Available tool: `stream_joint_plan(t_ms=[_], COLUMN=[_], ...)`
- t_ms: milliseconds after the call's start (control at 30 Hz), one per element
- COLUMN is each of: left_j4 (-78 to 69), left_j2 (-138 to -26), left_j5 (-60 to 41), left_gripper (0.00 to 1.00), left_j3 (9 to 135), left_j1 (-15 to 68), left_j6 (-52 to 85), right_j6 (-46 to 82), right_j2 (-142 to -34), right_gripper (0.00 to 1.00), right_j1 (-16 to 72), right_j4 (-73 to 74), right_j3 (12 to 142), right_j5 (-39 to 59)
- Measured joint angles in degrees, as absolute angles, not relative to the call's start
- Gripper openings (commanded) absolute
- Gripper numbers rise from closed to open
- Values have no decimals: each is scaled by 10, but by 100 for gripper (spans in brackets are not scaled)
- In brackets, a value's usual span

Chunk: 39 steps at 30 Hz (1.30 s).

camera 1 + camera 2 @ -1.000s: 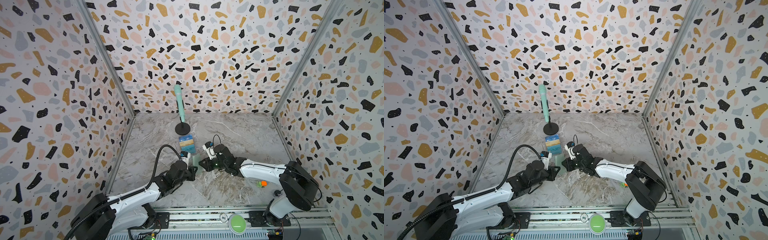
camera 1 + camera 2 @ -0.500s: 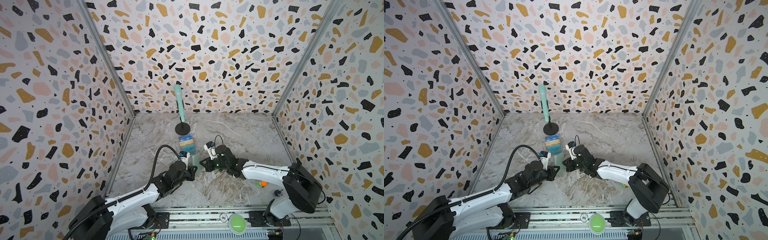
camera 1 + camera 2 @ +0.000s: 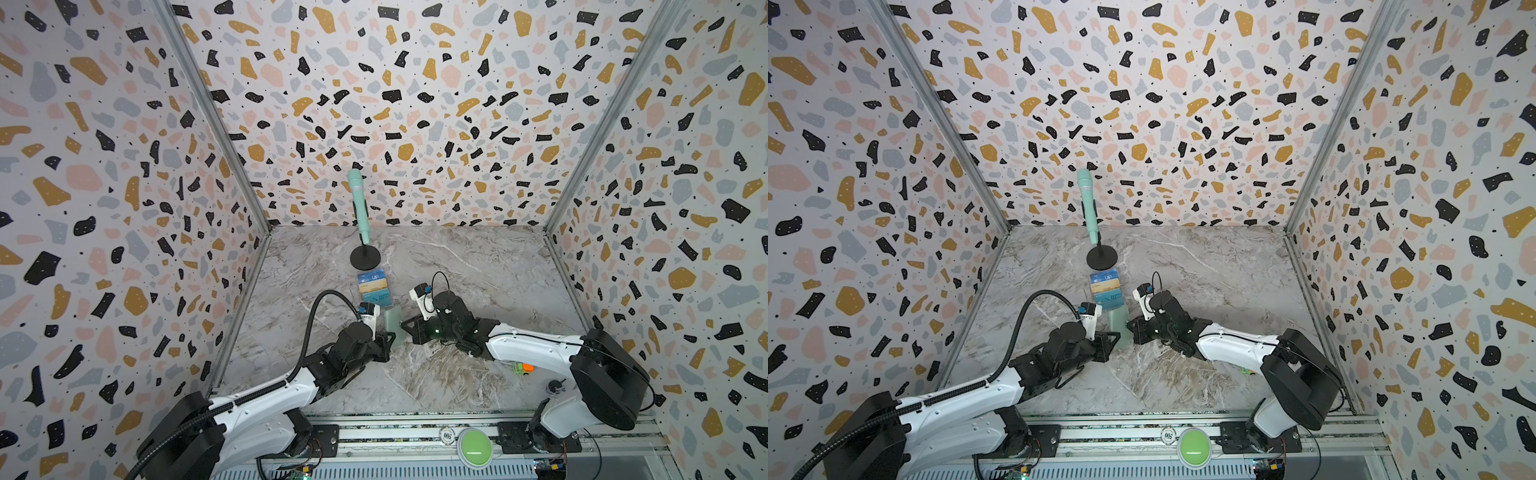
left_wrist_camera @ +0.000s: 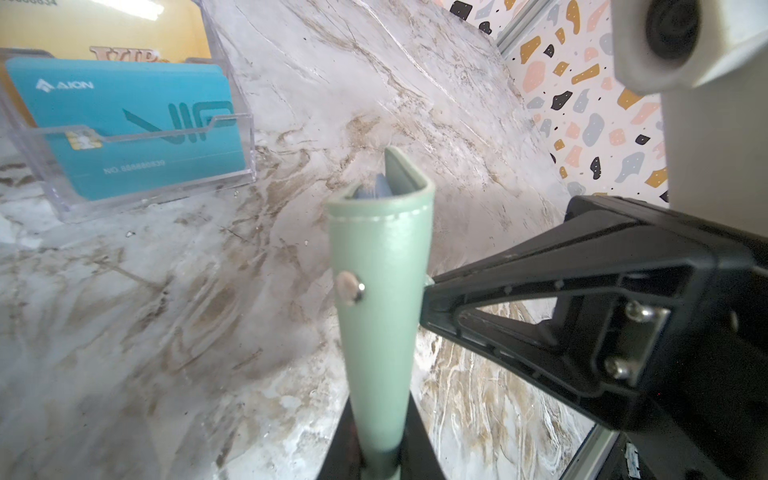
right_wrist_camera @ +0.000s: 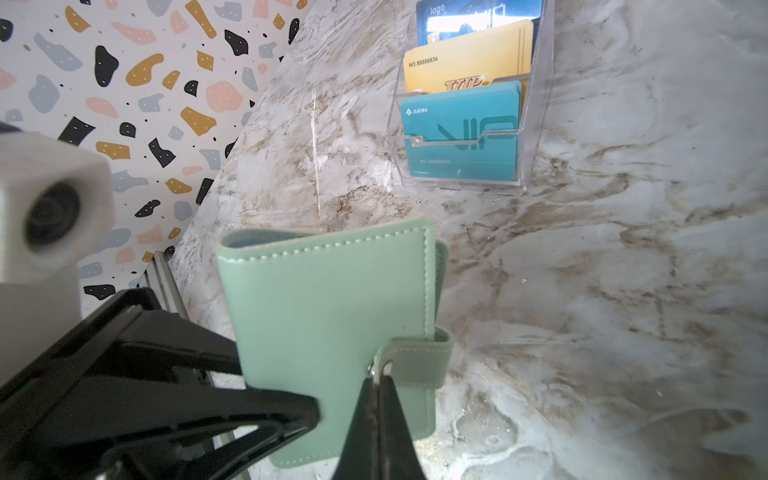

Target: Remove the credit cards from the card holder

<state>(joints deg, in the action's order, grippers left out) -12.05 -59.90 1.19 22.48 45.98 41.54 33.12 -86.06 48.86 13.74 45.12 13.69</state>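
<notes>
Since a second ago the right gripper (image 5: pixel 376 380) has pinched shut on the snap tab (image 5: pixel 415 357) of the card holder (image 5: pixel 328 332), which the left gripper (image 4: pixel 376 444) clamps upright near the clear stand (image 5: pixel 536 124). Opening is in hand, and next the tab needs peeling off its snap.

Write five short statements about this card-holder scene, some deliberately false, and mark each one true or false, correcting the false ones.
1. The left gripper has its jaws clamped on the mint-green booklet-style card holder. True.
2. The right gripper has its jaws wide open, clear of the holder. False: they are shut on its snap tab.
3. The clear tiered plastic stand shows a teal card in its front tier. True.
4. The card holder lies flat on the marble tabletop. False: it is held up on edge between the two grippers.
5. The mint-green microphone stands on a black round base. True.
</notes>
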Motion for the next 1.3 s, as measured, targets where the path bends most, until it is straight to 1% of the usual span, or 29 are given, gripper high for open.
stream_joint_plan(t_ms=[267, 533, 733, 900, 1067, 1167, 1300], left_j4=[-121, -120, -120, -126, -167, -192, -226], left_j2=[-591, -584, -583, -583, -589, -595, -604], left_j5=[12, 30, 31, 23, 0, -15, -38], left_gripper=[0, 0, 0, 0, 0, 0, 0], left_j3=[222, 220, 220, 219, 219, 219, 219], left_j1=[462, 462, 462, 462, 462, 462, 462], left_j6=[423, 431, 431, 431, 435, 437, 436], right_j6=[333, 335, 336, 338, 342, 343, 345], right_j2=[-848, -848, -848, -848, -844, -834, -808], right_gripper=[0, 0, 0, 11, 20, 28, 32], right_j1=[488, 469, 469, 467, 456, 447, 430], right_j4=[147, 134, 134, 134, 134, 134, 134], right_j3=[439, 425, 424, 421, 412, 397, 376], right_j5=[138, 100, 94, 94, 94, 93, 92])
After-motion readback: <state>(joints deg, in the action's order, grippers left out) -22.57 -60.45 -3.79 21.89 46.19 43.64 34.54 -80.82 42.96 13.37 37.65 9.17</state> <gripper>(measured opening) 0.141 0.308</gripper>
